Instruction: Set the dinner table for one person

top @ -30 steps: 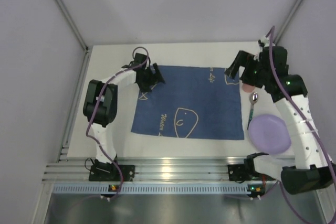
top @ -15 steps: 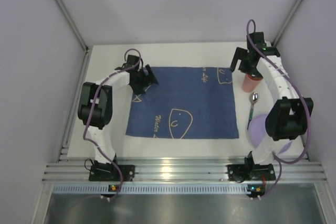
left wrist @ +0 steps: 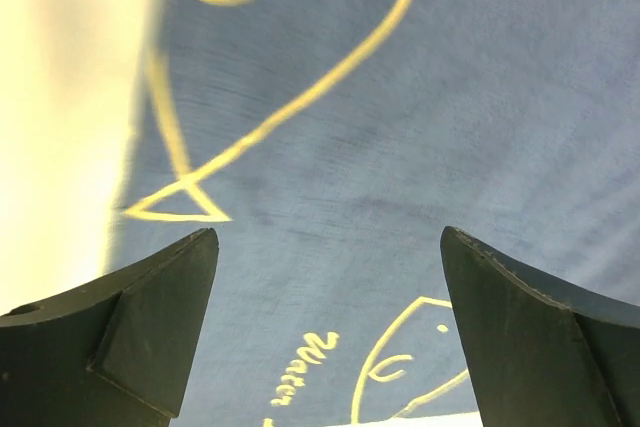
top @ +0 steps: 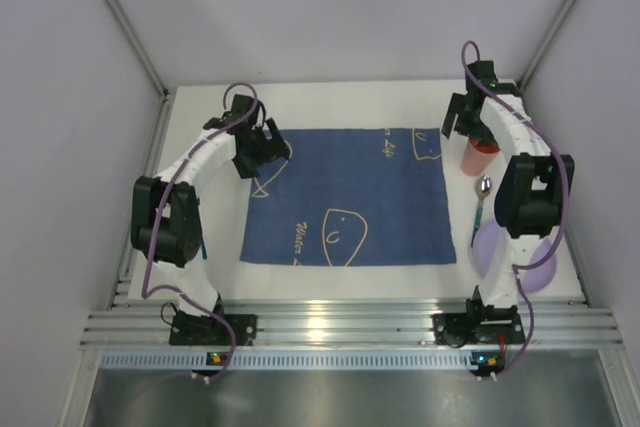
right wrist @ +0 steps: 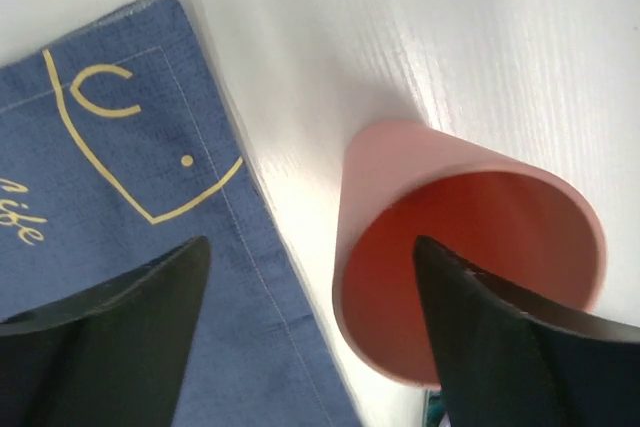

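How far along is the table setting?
Done: the dark blue cloth placemat lies flat on the white tabletop. In hand: nothing; the left claw is open over the mat's far-left corner, the right claw open above the upright pink plastic cup. Remaining: that cup, the silver spoon and the round purple plate sit off the mat, to its right.

The white table (top: 350, 97) carries a dark blue placemat (top: 350, 197) lying flat at its middle. Just beside the mat's right edge stand a pink cup (top: 478, 159), then a spoon (top: 482, 197), then a purple plate (top: 488, 250) nearest.
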`<state>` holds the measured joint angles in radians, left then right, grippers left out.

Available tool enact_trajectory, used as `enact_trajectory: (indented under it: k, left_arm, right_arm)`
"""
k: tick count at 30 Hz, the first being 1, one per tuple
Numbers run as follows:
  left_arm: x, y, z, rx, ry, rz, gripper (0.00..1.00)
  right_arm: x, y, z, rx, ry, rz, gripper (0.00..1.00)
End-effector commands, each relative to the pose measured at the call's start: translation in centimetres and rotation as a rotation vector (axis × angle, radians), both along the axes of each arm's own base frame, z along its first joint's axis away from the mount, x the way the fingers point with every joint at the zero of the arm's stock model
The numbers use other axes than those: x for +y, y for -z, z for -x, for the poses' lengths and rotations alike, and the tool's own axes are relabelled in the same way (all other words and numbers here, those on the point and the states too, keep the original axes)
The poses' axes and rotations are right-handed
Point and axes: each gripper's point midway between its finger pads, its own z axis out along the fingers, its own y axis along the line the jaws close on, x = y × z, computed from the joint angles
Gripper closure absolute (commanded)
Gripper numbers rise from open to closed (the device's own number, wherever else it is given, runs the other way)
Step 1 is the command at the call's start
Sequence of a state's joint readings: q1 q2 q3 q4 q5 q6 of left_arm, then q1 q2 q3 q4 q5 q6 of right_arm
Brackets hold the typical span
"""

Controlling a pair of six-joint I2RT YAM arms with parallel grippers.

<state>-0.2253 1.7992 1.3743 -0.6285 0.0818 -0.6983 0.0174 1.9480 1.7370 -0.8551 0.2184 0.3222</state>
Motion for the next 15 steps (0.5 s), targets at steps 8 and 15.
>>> enact_trajectory:
  k: [8, 15]
  left_arm:
    - [12.6, -6.8, 5.5, -0.022, -0.217, -0.416, 0.02]
    - [16.9, -5.1, 10.9, 0.048, -0.314, -0.376, 0.02]
  right_arm:
    - [1.3, -2.6, -1.1, -0.087, -0.089, -0.036, 1.00]
    - [6.9, -9.8, 0.3, -0.205, -0.218, 0.056, 1.00]
